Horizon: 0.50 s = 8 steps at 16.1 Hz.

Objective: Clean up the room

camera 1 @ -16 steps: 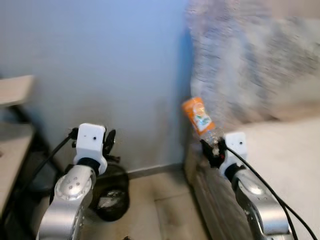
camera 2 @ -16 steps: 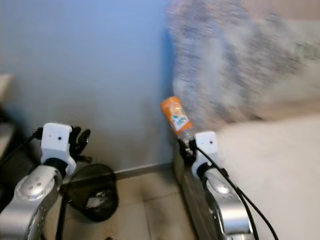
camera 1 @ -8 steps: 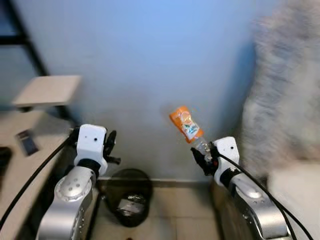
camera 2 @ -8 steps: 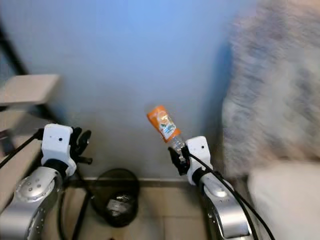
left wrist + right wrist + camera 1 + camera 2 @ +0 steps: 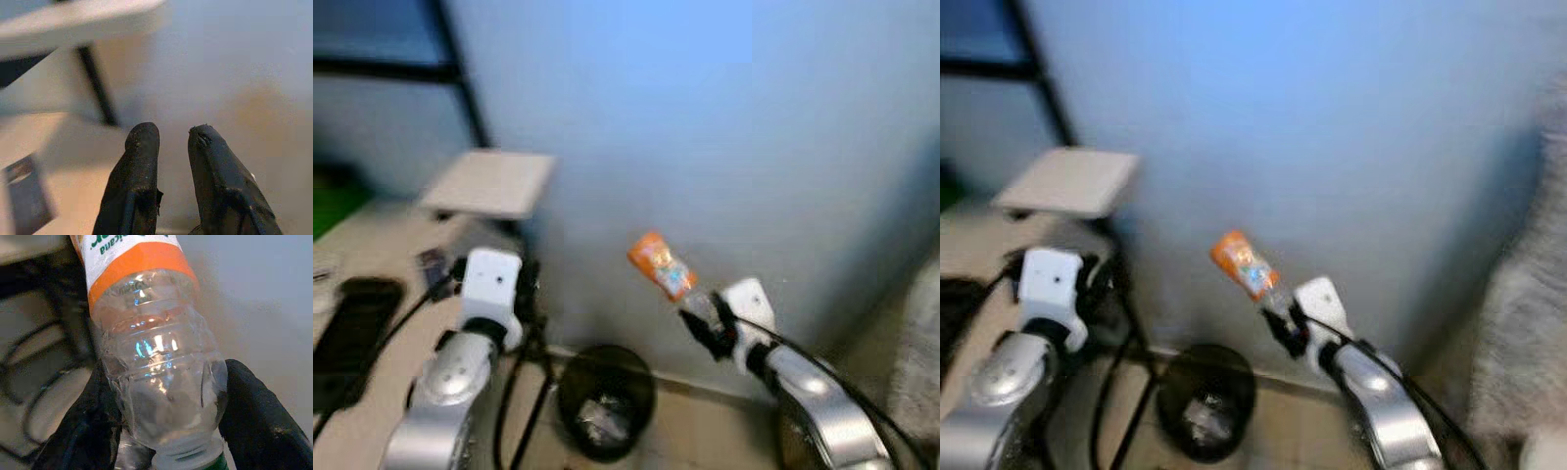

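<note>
Blue wall; bin holds litter, seemingly.

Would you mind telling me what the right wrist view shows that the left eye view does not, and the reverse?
The right wrist view alone reveals the bottle's clear ribbed body and cap end, with the fingers pressing both sides. The left eye view alone takes in the black bin on the floor and the left gripper. Both share the bottle's orange label and the right gripper holding it.

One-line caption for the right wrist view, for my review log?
Right hand grips an empty clear plastic bottle with an orange label.
</note>
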Available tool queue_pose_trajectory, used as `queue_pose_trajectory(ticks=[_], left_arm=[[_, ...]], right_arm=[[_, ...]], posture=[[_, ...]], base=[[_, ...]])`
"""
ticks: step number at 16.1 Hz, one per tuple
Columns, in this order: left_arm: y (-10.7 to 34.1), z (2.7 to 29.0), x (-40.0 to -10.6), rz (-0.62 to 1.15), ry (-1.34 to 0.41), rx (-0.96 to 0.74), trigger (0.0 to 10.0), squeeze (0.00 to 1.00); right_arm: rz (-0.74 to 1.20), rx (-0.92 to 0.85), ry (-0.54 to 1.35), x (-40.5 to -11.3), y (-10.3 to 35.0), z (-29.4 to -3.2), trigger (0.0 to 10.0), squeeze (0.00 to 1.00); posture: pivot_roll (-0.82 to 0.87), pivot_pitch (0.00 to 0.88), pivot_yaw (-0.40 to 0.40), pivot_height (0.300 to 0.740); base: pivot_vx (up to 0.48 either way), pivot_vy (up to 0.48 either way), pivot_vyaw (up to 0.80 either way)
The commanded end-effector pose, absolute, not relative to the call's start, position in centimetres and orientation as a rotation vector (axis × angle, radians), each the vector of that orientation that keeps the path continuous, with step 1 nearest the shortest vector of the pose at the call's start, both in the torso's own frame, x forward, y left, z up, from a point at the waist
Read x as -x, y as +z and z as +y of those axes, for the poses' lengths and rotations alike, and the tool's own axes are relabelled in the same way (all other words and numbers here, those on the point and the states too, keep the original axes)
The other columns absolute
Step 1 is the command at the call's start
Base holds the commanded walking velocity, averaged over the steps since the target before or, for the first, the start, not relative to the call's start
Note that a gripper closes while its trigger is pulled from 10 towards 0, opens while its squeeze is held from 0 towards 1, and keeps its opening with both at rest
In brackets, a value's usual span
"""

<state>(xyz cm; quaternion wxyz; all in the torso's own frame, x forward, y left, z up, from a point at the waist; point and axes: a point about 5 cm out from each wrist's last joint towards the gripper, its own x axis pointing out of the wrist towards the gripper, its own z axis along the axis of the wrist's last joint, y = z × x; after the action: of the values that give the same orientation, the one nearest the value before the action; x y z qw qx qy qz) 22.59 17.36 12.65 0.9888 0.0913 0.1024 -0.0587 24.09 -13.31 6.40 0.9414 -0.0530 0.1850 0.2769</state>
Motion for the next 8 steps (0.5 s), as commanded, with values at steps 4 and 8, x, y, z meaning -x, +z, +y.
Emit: queue_pose_trajectory(ticks=[4, 8], left_arm=[[12.3, 15.9, -21.7, 0.23, -0.247, -0.199, 10.0, 0.0], [11.5, 15.4, -21.2, 0.304, -0.402, -0.244, 10.0, 0.0]], right_arm=[[0.426, 0.233, 0.656, -24.5, 5.4, -15.7, 10.0, 0.0], [0.52, 0.281, 0.71, -26.6, 3.7, -14.5, 10.0, 0.0]], posture=[[0.04, 0.0, 0.003, 0.74], [0.05, 0.0, -0.006, 0.74]], base=[[0.0, 0.0, 0.0], [0.0, 0.0, 0.0]])
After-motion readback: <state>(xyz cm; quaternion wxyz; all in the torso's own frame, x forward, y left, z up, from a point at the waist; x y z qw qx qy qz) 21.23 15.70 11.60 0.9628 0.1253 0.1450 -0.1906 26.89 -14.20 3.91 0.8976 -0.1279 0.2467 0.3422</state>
